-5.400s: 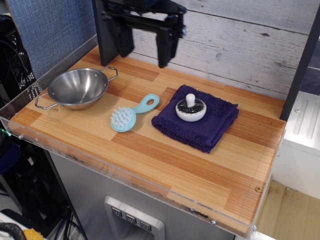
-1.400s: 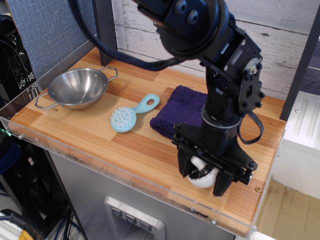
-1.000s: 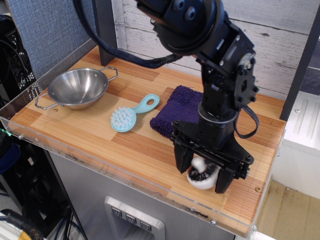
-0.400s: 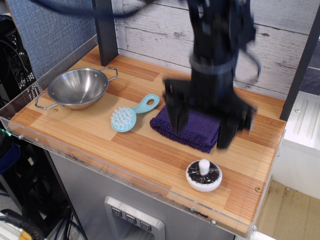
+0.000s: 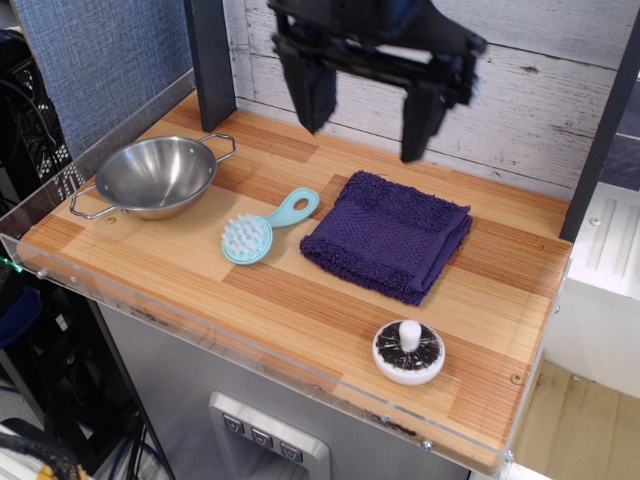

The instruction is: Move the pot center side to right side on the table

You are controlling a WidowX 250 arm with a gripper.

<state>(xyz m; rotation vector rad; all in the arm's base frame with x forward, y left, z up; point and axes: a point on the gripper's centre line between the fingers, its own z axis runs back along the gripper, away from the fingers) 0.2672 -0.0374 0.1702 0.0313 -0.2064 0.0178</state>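
Pot (image 5: 408, 352) sat upright on the table (image 5: 300, 310), right-front area near the clear rim, apart from the towel (image 5: 388, 235). Gripper (image 5: 366, 95) hung high over the back of the table, jaws spread wide, grasping nothing. Judged placement done; the step in hand was the retreat. Best done by lifting straight up and clear, with no sweep over the pot's knob. Count: one pot, one folded purple towel, one blue brush (image 5: 262, 229), one steel bowl (image 5: 156, 177).
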